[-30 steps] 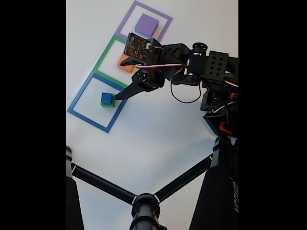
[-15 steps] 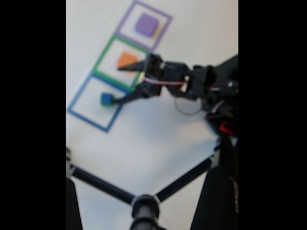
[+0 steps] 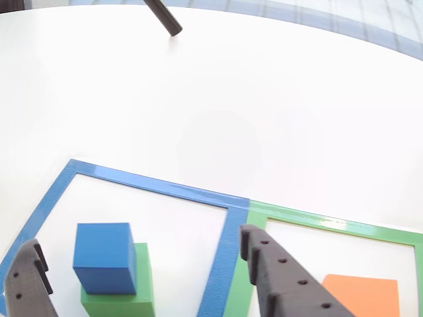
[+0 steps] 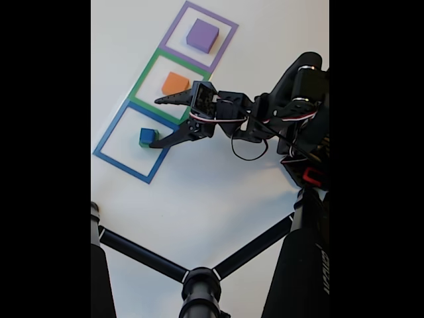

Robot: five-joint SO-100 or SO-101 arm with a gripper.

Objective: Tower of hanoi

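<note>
gripper (image 4: 157, 123) wide open (empty), beside blue cube (image 4: 147, 136)

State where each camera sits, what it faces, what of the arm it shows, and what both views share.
Other view: sits low at the gripper, facing forward across the white table; its two dark fingers frame the blue cube stacked on the green block.
Fixed view: looks down from above at the table, three square outlines and the purple block; shows the arm and its open gripper.
Shared: blue cube, orange block, blue outline and green outline.
</note>
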